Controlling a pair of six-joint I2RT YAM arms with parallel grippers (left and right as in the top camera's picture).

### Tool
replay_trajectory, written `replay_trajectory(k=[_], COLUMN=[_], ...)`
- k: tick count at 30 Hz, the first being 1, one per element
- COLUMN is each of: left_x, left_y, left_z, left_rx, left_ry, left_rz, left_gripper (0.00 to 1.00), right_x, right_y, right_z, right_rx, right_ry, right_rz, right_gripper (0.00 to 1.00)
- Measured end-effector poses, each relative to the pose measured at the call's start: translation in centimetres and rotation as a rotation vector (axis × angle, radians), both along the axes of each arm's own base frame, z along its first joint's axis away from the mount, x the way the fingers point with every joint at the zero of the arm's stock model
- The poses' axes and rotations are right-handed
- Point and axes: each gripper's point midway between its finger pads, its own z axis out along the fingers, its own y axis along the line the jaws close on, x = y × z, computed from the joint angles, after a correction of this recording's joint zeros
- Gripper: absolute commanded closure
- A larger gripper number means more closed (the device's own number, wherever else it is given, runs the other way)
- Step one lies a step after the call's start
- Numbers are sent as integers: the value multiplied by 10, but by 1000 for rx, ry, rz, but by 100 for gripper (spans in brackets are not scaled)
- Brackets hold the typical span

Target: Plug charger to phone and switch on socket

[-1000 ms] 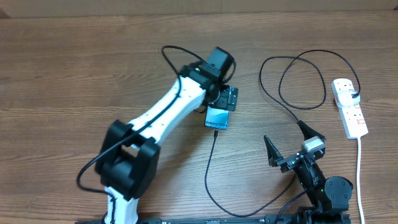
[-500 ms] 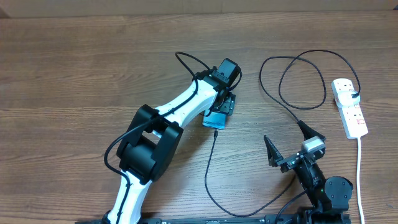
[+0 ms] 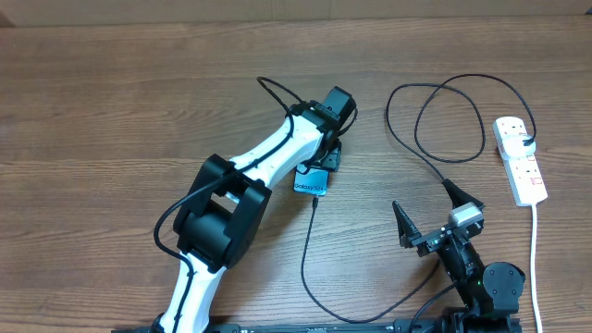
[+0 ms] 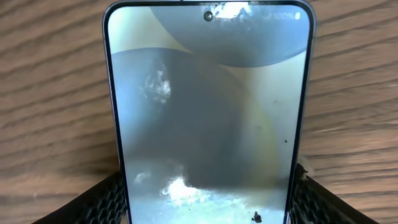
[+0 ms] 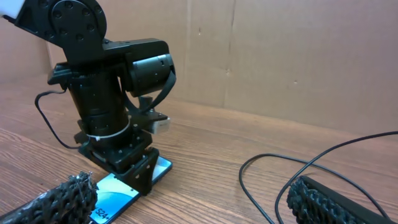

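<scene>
Cyan-screened phone (image 3: 311,181) between left fingers (image 4: 102,202), both touching its long edges

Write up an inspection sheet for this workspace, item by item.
Surface: wooden table, bare grain.
Job's things: phone lit, lying flat; charger tip at its lower edge, seating unclear; socket at the right.
Clutter: nothing seen.
Grippers: left gripper straddles the phone, grip unclear; right gripper open, empty.
Cables: charger loops widely to the socket; white cord runs to the front edge.
Surroundings: cardboard wall behind.
</scene>
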Motion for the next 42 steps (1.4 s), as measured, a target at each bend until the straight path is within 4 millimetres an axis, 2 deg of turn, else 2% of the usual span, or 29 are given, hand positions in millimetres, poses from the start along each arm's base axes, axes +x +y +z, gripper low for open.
replay_trajectory(k=[4, 16, 19, 22, 23, 24, 32, 42], left_x=[-4, -20, -20, -20, -20, -20, -20, -19], left_y=[15, 99, 112, 114, 115, 115, 119, 117], left_z=[-1, 2, 2, 2, 2, 2, 2, 1], left_rx=[3, 73, 77, 79, 83, 85, 91, 60], left_ry=[53, 263, 281, 283, 283, 283, 284, 297], left_rz=[61, 246, 275, 282, 282, 278, 281, 202], left_gripper=[24, 18, 18, 12, 3, 0, 0, 0], right_x=[0, 0, 0, 0, 0, 0, 0, 0], right_y=[0, 0, 0, 0, 0, 0, 0, 0], right_z=[0, 0, 0, 0, 0, 0, 0, 0], right_rx=[0, 0, 0, 0, 0, 0, 0, 0], right_ry=[0, 0, 0, 0, -1, -1, 0, 0], right_rz=[0, 0, 0, 0, 0, 0, 0, 0], right_gripper=[0, 0, 0, 0, 0, 0, 0, 0])
